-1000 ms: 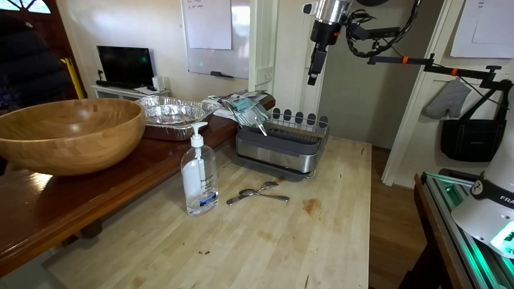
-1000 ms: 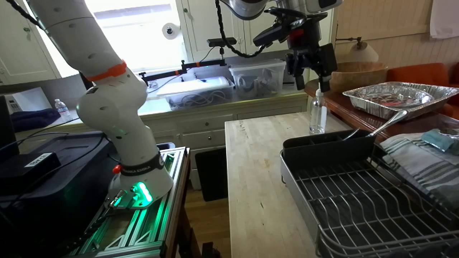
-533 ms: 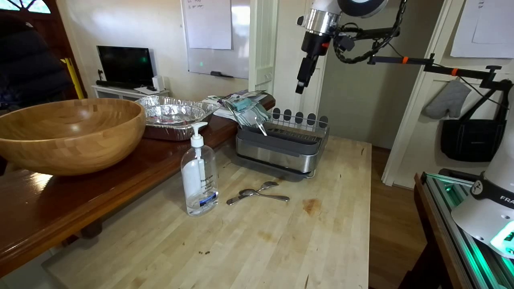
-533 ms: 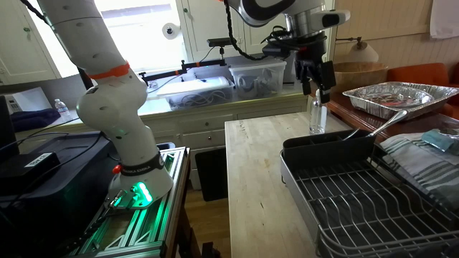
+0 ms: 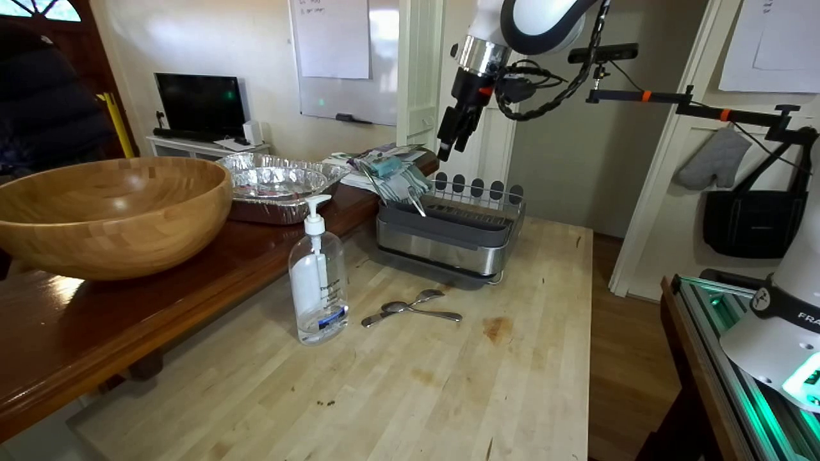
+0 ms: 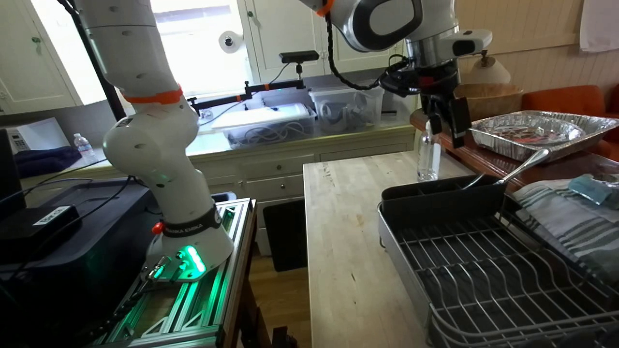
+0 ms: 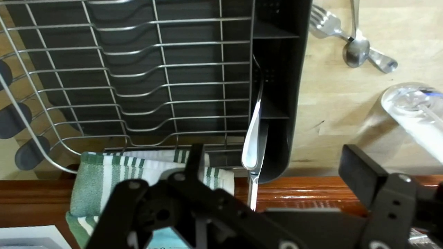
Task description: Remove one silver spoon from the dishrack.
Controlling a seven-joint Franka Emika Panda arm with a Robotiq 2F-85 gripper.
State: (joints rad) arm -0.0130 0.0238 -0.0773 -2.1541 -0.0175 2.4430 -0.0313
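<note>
The dishrack is a silver-grey metal tub (image 5: 442, 246) with a dark cutlery holder (image 6: 442, 198) along one side. In the wrist view, a silver utensil with a rounded handle (image 7: 252, 148) leans in the holder's middle compartment. Its head is hidden, so I cannot tell if it is a spoon. A silver knife (image 7: 253, 188) stands in the end compartment, handle up. My gripper (image 7: 273, 155) is open and empty above the holder, apart from both utensils, which appear between its fingers. It also shows in both exterior views (image 5: 451, 150) (image 6: 447, 133).
Crossed cutlery (image 5: 410, 308) lies on the wooden table near the clear soap bottle (image 5: 318, 288). A striped towel (image 7: 138, 169) lies close beside the rack. Foil trays (image 6: 539, 130) and a big wooden bowl (image 5: 115, 218) stand on the dark counter.
The gripper has moved lower and toward the dishrack, to the left in one of the exterior views and to the right in another. The rack, cutlery and bottle have not moved.
</note>
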